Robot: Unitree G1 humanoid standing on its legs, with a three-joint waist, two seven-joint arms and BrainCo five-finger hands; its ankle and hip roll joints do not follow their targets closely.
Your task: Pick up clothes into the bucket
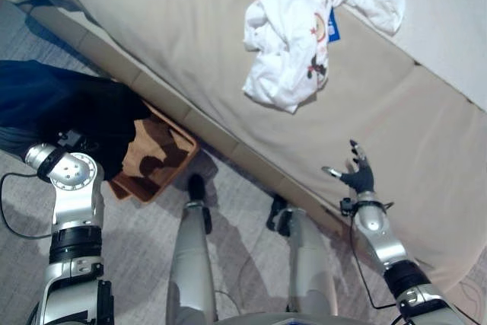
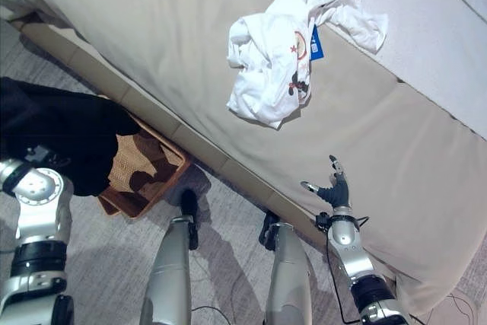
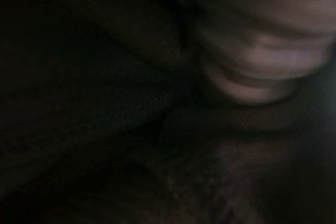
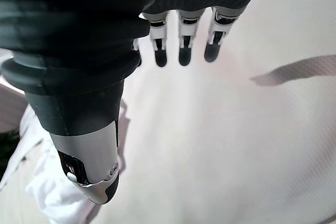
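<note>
A crumpled white T-shirt [image 1: 293, 43] with a small print and a blue tag lies on the beige sofa seat [image 1: 175, 28]. A dark garment [image 1: 68, 104] hangs bunched over the brown woven basket [image 1: 171, 150] on the floor at the left, and part of the basket's inside still shows. My left wrist [image 1: 50, 160] reaches into that dark cloth [image 3: 105, 103], which hides the hand. Over the sofa's front part my right hand [image 1: 356, 175] stands open with straight fingers [image 4: 182, 51], holding nothing, well short of the white T-shirt [image 4: 47, 192].
The sofa's front edge [image 1: 228, 142] runs diagonally from upper left to lower right. A lighter back cushion [image 1: 449, 28] lies beyond the T-shirt. Grey carpet [image 1: 137, 249] surrounds the basket.
</note>
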